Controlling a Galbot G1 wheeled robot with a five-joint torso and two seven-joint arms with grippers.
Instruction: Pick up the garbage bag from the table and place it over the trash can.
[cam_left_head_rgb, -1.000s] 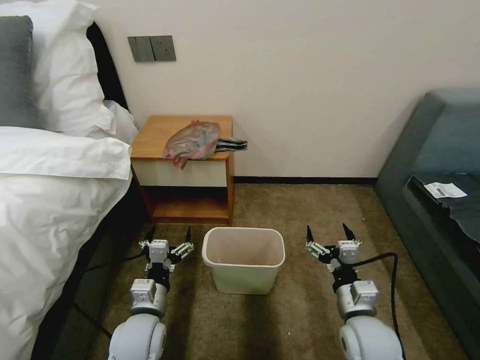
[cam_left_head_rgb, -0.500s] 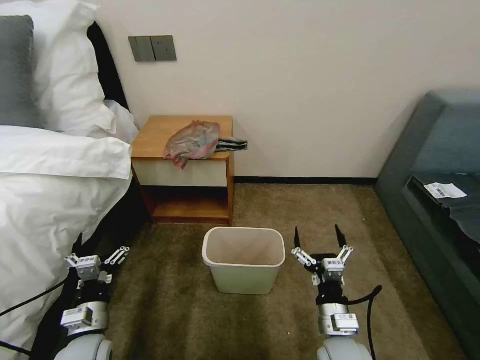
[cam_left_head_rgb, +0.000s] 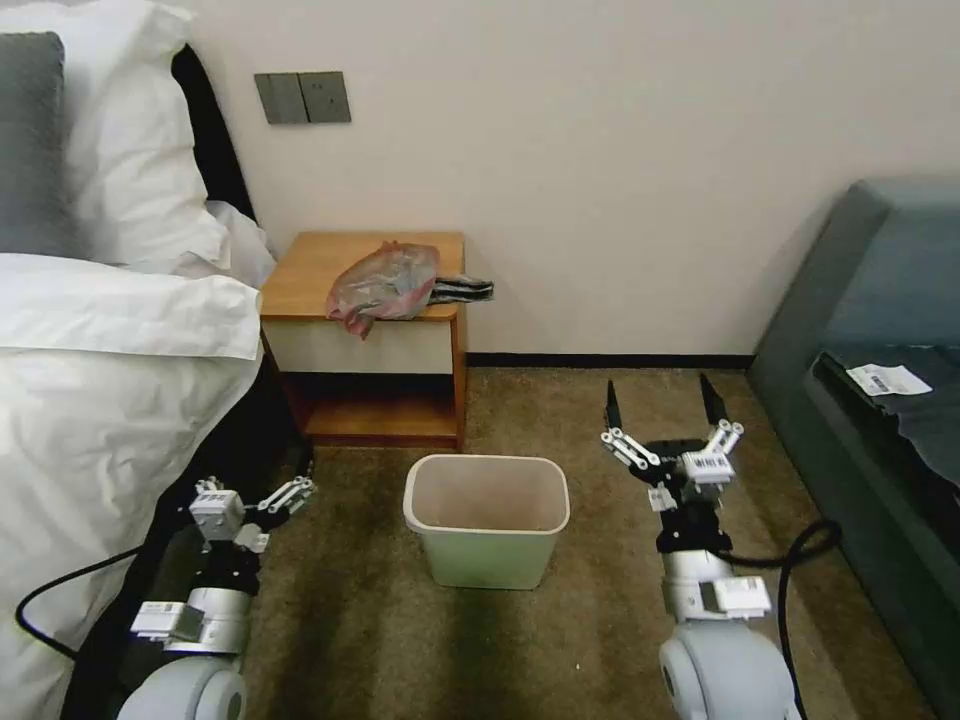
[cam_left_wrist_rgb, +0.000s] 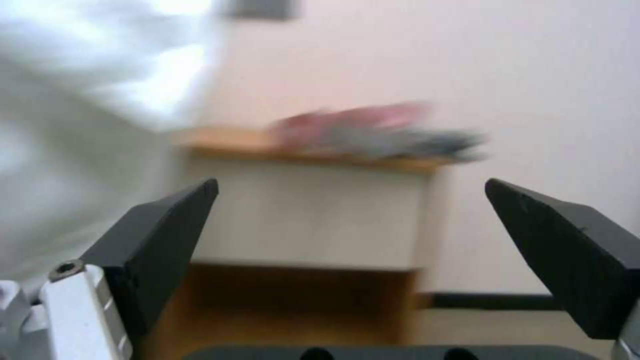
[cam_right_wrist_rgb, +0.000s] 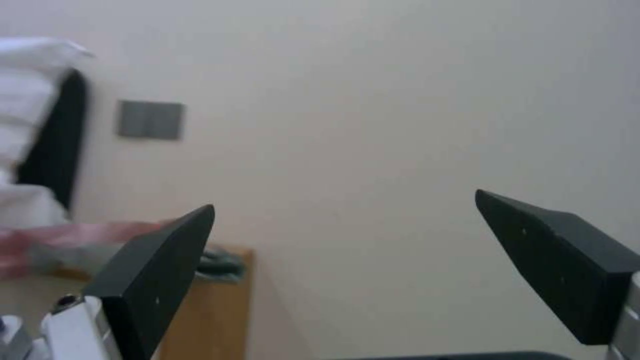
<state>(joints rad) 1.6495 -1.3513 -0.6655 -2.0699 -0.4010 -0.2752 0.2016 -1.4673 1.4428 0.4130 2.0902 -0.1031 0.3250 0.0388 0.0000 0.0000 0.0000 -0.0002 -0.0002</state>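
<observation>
The bag (cam_left_head_rgb: 385, 283) lies crumpled on the table (cam_left_head_rgb: 310, 268), overhanging its front edge. Both end effectors, left (cam_left_head_rgb: 262, 492) and right (cam_left_head_rgb: 662, 407), hover low by the can (cam_left_head_rgb: 487, 520), fingers spread, empty. A shallow pinch could slip off the thin plastic.

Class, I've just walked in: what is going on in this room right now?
Nothing is held. The garbage bag lies crumpled on the table beside the bed. The trash can stands unlined on the carpet. The left gripper hangs open near the bed; the right gripper is open right of the can.
</observation>
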